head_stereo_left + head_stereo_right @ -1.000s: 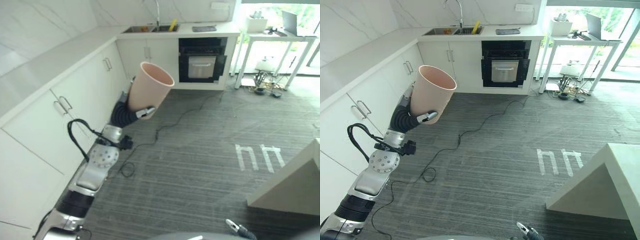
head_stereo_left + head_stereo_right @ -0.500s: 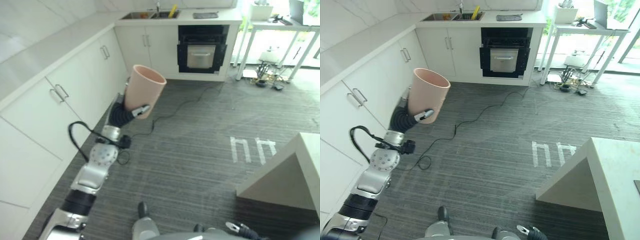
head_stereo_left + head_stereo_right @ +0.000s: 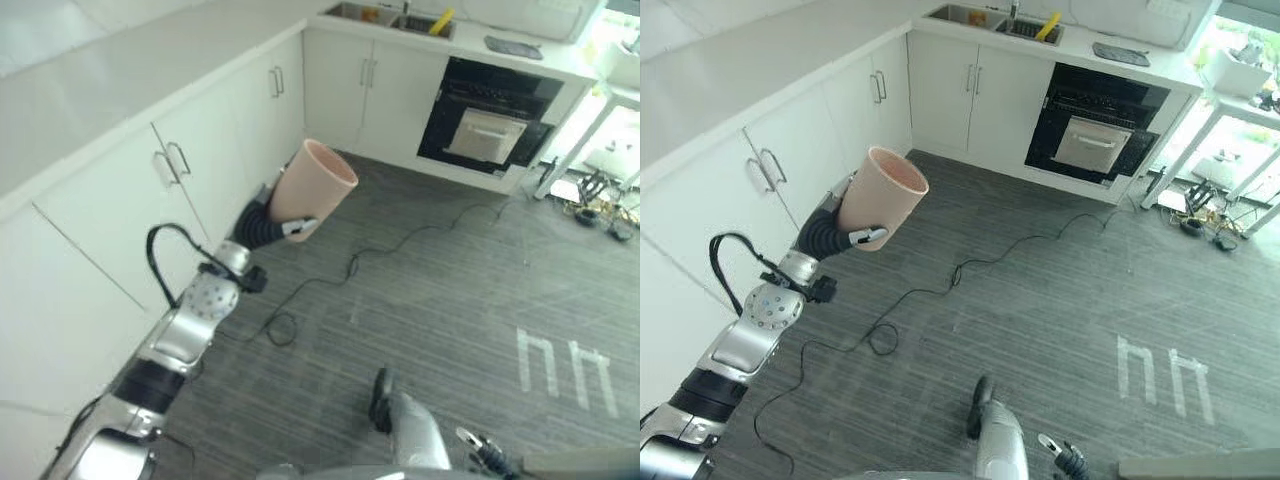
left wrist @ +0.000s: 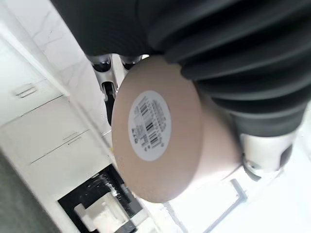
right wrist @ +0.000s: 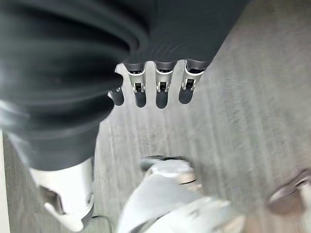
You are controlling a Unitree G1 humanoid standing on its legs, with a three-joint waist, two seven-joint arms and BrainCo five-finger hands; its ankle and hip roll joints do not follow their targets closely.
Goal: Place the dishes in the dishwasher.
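White base cabinets (image 3: 200, 190) line the kitchen wall; a dark built-in appliance (image 3: 1095, 135) sits well beyond them along the run, past the sink. Beside the cabinets, the robot's left hand (image 3: 855, 236) carries a pink cup (image 3: 881, 198) aloft, fingers and thumb wrapped round its lower wall, mouth tilted up and away from the cabinets. The right hand (image 5: 160, 87) hangs low, fingers straight and holding nothing.

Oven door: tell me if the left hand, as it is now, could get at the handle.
Probably not. The left hand is curled round a pink cup, so it has no free grip, and the oven door is across open floor, well beyond the arm.
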